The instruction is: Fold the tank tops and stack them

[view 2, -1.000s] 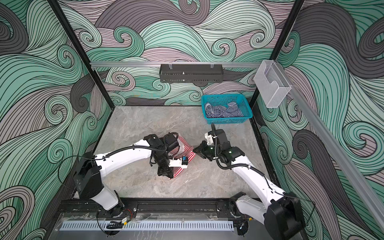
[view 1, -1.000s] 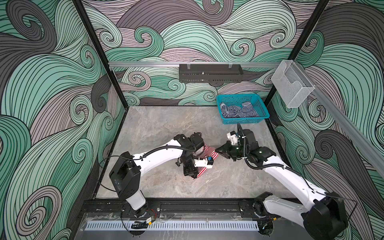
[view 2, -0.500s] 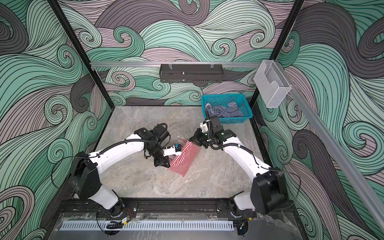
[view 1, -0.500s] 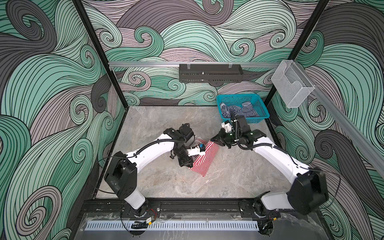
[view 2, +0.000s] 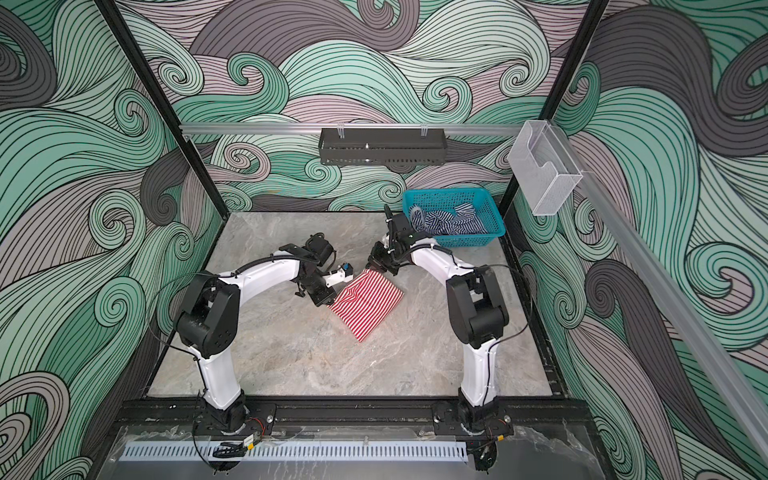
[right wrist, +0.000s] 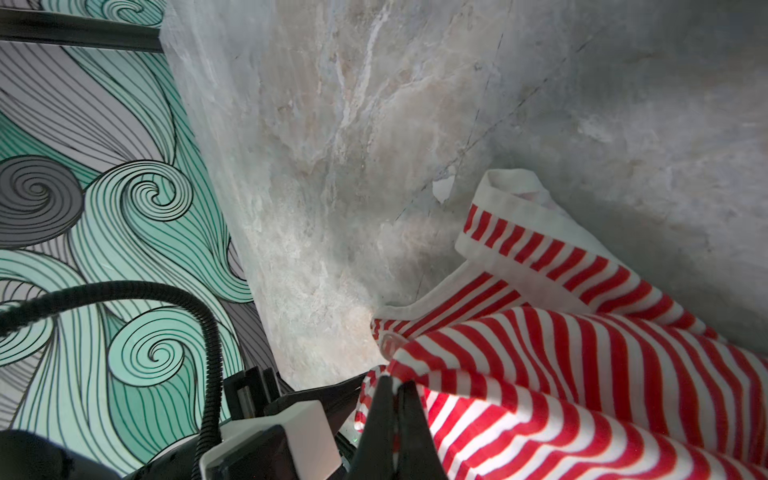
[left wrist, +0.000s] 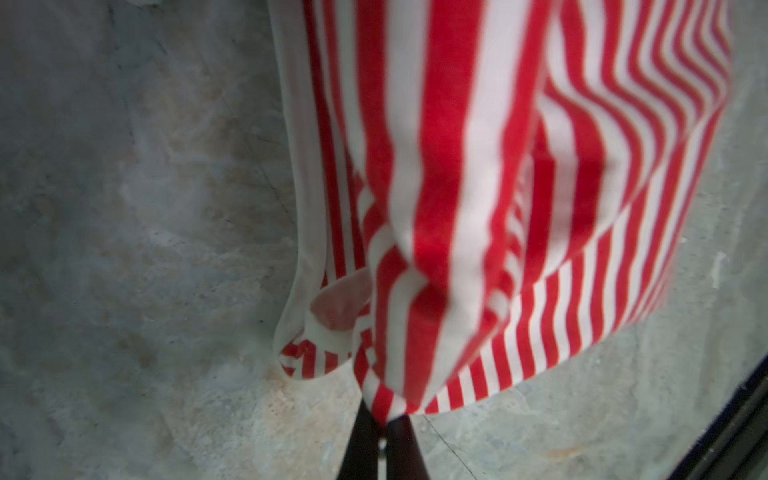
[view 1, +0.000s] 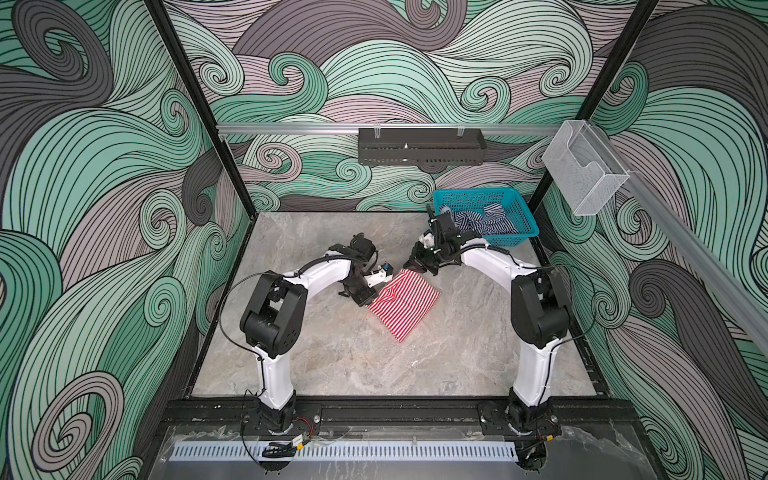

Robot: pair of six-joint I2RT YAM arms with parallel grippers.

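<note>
- Over the table point(view 1: 340, 365), left tool point(view 1: 370, 300) and right tool point(view 1: 417, 269) are each pinching the red-and-white tank top point(view 1: 405, 305).
- Soft knit may be slipping free under uneven pulling, bunching the fold.

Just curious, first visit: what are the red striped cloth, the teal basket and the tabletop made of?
The red-and-white top: soft matte knit fabric; it drapes and wrinkles. The basket: probably plastic, moulded open mesh with slight sheen. The tabletop: looks like grey veined marble, though it could be printed laminate.

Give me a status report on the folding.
Both shut on red tank top: left gripper, right gripper; navy tank top in basket; nothing in the way.
</note>
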